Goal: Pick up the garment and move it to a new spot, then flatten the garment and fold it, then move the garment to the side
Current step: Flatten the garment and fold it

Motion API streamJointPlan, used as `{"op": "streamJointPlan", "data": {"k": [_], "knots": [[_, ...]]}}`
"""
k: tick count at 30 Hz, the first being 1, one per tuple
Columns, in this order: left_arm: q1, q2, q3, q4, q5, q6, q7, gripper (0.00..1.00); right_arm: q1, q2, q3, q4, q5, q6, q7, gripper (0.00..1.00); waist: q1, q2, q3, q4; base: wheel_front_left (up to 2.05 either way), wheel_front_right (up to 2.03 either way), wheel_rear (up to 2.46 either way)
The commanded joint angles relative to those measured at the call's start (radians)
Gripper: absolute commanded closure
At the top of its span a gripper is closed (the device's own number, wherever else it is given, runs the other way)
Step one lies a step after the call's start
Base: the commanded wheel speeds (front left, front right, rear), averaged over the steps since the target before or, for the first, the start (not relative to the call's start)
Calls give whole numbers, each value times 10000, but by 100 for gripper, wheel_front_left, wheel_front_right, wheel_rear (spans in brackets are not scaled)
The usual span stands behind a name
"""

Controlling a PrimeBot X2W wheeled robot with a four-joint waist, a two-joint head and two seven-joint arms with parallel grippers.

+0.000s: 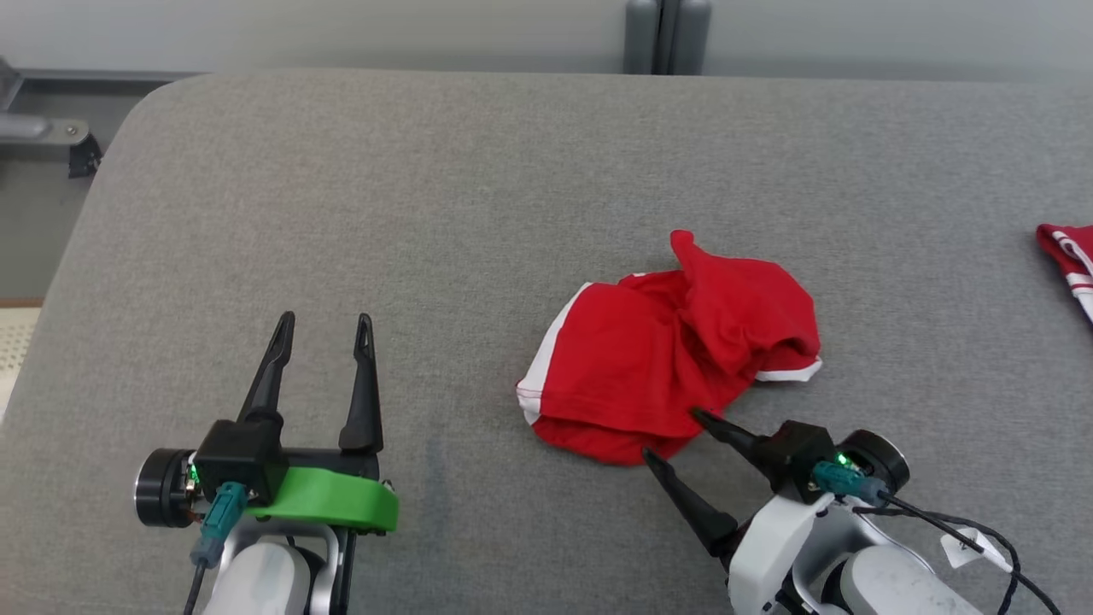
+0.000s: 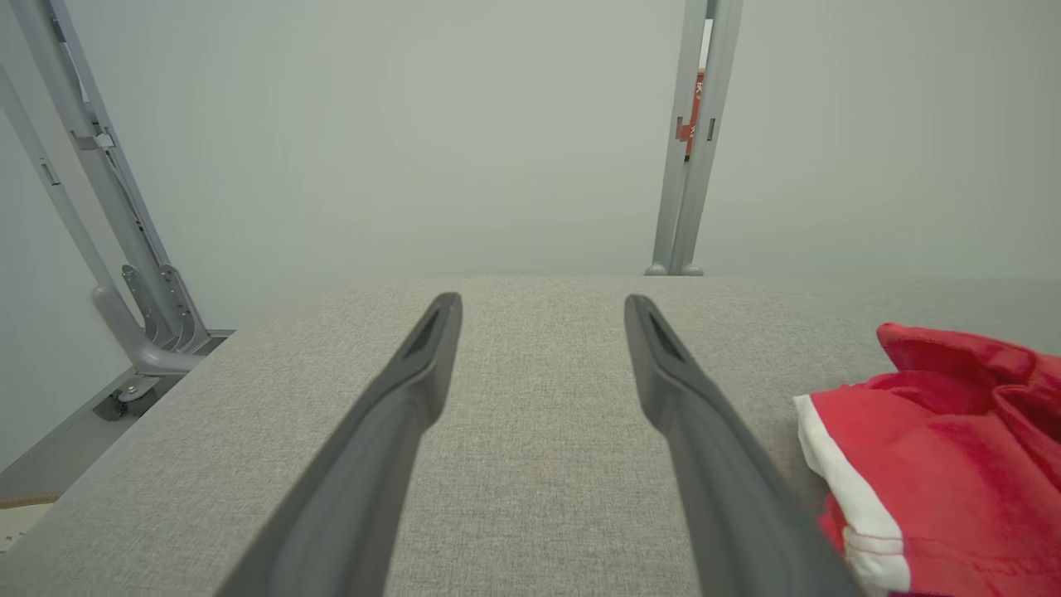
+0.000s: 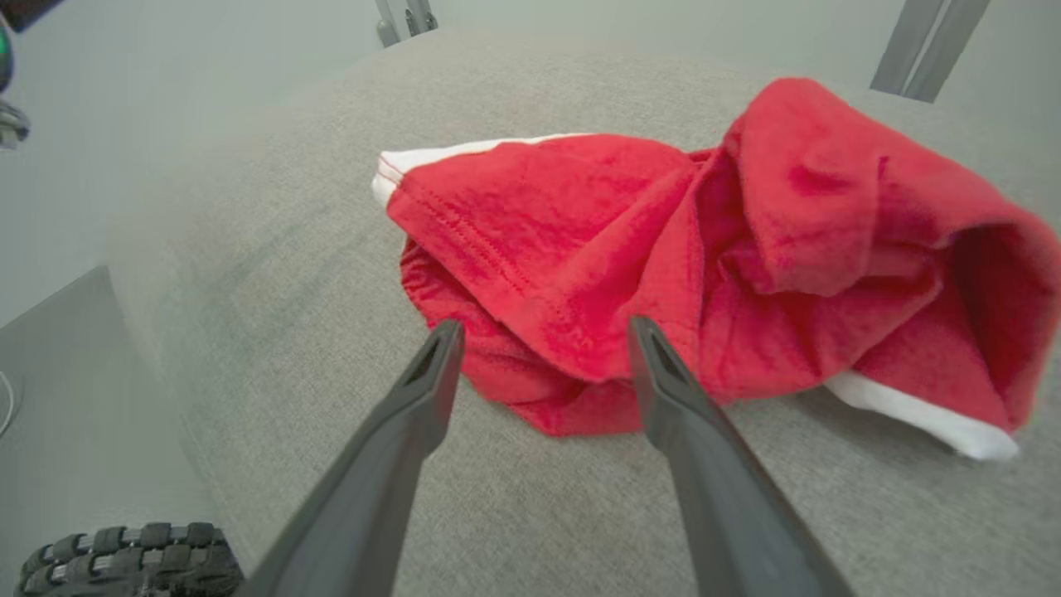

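Nothing looks done yet: the garment (image 1: 675, 359) lies crumpled on the table (image 1: 427, 213), the right gripper (image 1: 669, 433) spread at its near edge, the left gripper (image 1: 326, 318) spread well left of it, so pickup, flattening, folding and setting aside remain.
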Motion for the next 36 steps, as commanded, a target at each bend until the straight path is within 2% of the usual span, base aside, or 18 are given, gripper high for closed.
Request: {"op": "streamJointPlan", "data": {"k": [1, 6, 7, 8, 9, 15, 20, 24, 30, 33, 36], "knots": [[-241, -46, 17, 88, 89, -54, -67, 0, -330, -168, 158, 296, -113, -15, -38, 0, 0, 0, 553, 544, 0, 0, 0], [-402, -199, 103, 188, 158, -71, -80, 0, -1105, -276, 657, 1129, -730, -15, -81, 0, 0, 0, 704, 549, 0, 0, 0], [-426, -234, 128, 166, 173, -91, -84, 0, -1256, -264, 704, 1312, -838, -15, -99, 31, 0, 0, 737, 536, 0, 0, 0], [-438, -264, 143, 149, 202, -119, -84, 0, -1383, -252, 730, 1442, -939, -15, -144, 73, 0, 0, 756, 528, 0, 0, 0], [-440, -287, 171, 129, 241, -143, -82, 0, -1495, -198, 775, 1643, -989, -15, -121, 100, 0, 0, 786, 508, 0, 0, 0], [-488, -429, 291, 91, 392, -281, -82, 0, -1891, 23, 652, 1995, -739, -14, -676, 100, 0, 0, 878, 468, 0, 0, 0], [-313, -463, 484, 92, 500, -311, -81, 0, -1945, 89, 487, 1249, -175, -15, -1459, 100, 0, 0, 740, 277, 0, 0, 0], [-123, -460, 634, 126, 574, -342, -80, 0, -1735, 227, -207, 575, 147, -15, -1857, 100, 0, 0, 514, -21, 0, 0, 0], [22, -403, 654, 187, 681, -460, -78, 0, -886, 629, -2219, 56, 352, -15, -1951, 100, 0, 0, 265, -515, 0, 0, 0], [12, -356, 648, 217, 737, -496, -70, 0, -6, 1023, -3978, 220, 275, -14, -1885, 100, 0, 0, 252, -810, 0, 0, 0], [3, -325, 639, 240, 752, -498, -71, 0, 611, 1341, -5004, 524, 420, -14, -1823, 100, 0, 0, 259, -974, 0, 0, 0]]}}
